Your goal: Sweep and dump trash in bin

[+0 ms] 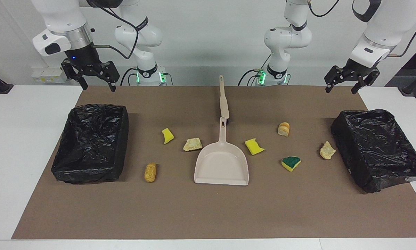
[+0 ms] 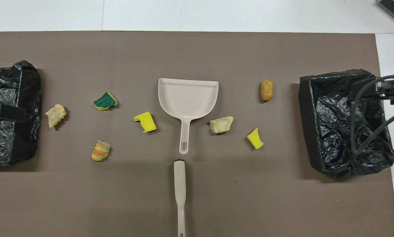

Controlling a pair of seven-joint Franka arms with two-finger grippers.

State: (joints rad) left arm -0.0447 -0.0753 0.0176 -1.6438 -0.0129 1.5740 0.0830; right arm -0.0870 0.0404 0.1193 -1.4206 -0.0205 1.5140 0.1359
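Several trash scraps lie on the brown mat around the beige dustpan (image 1: 221, 163) (image 2: 187, 98). They are two yellow sponge bits (image 1: 167, 135) (image 1: 254, 146), a green-topped sponge (image 1: 291, 163), two pale crusty chunks (image 1: 193, 144) (image 1: 327, 150), a golden-brown roll (image 1: 150, 172) and a striped bread piece (image 1: 284, 128). The beige brush (image 1: 223, 100) (image 2: 180, 194) lies in line with the dustpan's handle, nearer to the robots. My right gripper (image 1: 99, 88) is open and empty, high over the bin at its end. My left gripper (image 1: 340, 91) is open and empty, high over the other bin.
A black-lined bin (image 1: 91, 142) (image 2: 345, 121) stands at the right arm's end of the mat. A second one (image 1: 378, 149) (image 2: 25, 138) stands at the left arm's end. White table borders the mat (image 1: 208, 208) on all sides but the robots' side.
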